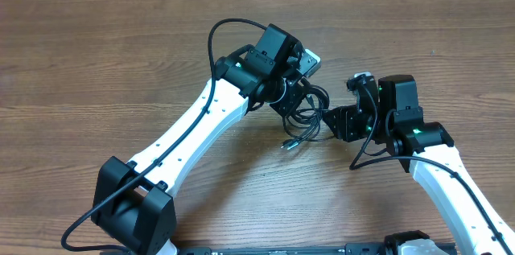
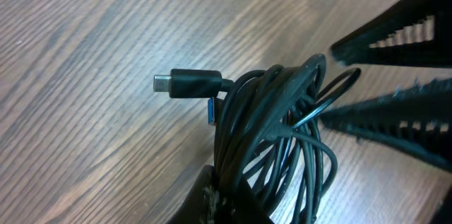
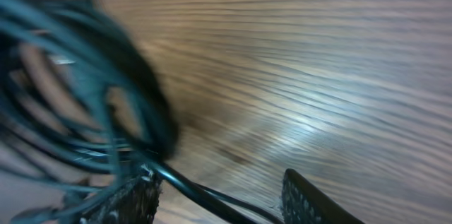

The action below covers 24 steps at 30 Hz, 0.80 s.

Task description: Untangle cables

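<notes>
The cables [image 1: 312, 115] are a tangled bundle of thin black cords held above the wooden table [image 1: 121, 54], between the two grippers. In the left wrist view the bundle [image 2: 275, 125] shows a USB-C plug [image 2: 185, 83] sticking out to the left and a blue USB tip [image 2: 212, 113] beneath it. My left gripper [image 1: 291, 100] is shut on the bundle's near side [image 2: 233, 199]. My right gripper [image 1: 330, 122] is open at the bundle's right edge. Its two ribbed fingers [image 2: 374, 75] straddle a loop. In the right wrist view a cable strand [image 3: 205, 192] runs between its open fingers [image 3: 219, 199], and the blurred bundle [image 3: 85, 90] lies to the left.
A loose plug end [image 1: 287, 144] trails from the bundle toward the table's front. The arms' own thicker black wires [image 1: 366, 154] loop above the left wrist [image 1: 233, 26] and beside the right arm.
</notes>
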{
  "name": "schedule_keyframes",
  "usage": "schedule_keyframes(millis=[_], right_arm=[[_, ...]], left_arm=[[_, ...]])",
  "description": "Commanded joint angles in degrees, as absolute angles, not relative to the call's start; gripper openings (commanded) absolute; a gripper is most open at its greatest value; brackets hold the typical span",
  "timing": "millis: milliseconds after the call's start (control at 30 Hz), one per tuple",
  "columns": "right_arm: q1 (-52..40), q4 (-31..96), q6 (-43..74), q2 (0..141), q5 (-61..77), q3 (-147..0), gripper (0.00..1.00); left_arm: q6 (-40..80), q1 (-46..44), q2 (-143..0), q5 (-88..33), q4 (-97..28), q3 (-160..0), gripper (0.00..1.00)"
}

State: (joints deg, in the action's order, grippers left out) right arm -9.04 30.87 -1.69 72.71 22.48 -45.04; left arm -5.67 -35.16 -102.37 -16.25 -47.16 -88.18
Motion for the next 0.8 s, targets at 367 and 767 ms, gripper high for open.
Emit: schedule_keyframes(millis=[367,767], right_arm=[[-8.99,36.69,0.62,72.77,16.95,-46.13,0.04],[-8.95,42.72,20.82,72.77,-1.41,-46.13,0.81]], left_arm=[[-8.56,-32.69,-100.97,-16.1,-46.81,-89.84,0.04],[-6.61,-30.59,-100.97,-19.92,-47.05,-89.84,0.04]])
